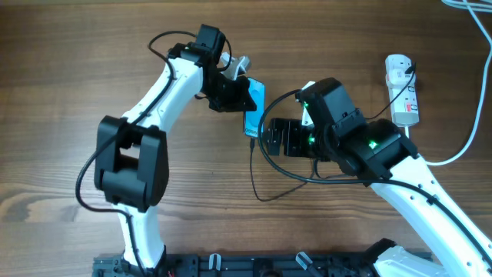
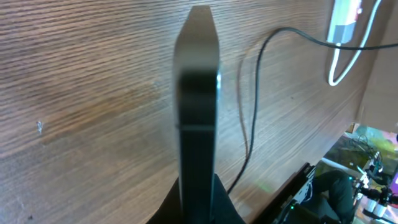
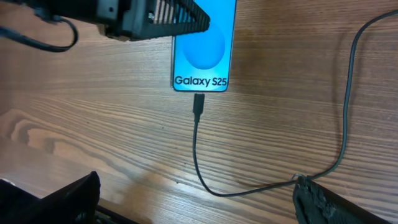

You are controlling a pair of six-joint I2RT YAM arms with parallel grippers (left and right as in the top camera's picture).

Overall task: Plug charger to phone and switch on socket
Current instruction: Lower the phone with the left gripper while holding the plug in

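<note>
As seen from overhead, a brown wood-grain table [image 1: 61,61] carries two white arms with black joints; the left gripper [image 1: 243,96], a blocky black shape, pinches the upper part of the phone [image 1: 254,111], a slim rectangle with a bright cyan screen, near the table's middle; the right gripper [image 1: 273,138] sits just beside the phone's lower end, its jaws spread with nothing between them; the charger [image 1: 257,173], a thin black cable, runs from the phone's lower edge and loops across the wood under the right arm; the socket [image 1: 401,92], a small white elongated strip with a red mark, lies well apart at the right, a white lead [image 1: 469,135] curving away from it. From the left wrist, the phone [image 2: 198,93] shows edge-on as a narrow, smooth, dark glossy slab rising between that gripper's dark fingers [image 2: 166,214], which press onto its faces; the charger [image 2: 252,124] curves over the grain beyond; the socket [image 2: 345,18] is a white blur at the top right. From the right wrist, the phone [image 3: 204,56] reads "Galaxy S25" in black; the charger's small rectangular connector [image 3: 198,106] meets the lower edge, though whether it is fully seated cannot be told; the ribbed black left gripper covers part of the phone's left side; the right gripper's rough black fingers [image 3: 323,205] sit far apart at the lower corners.
</note>
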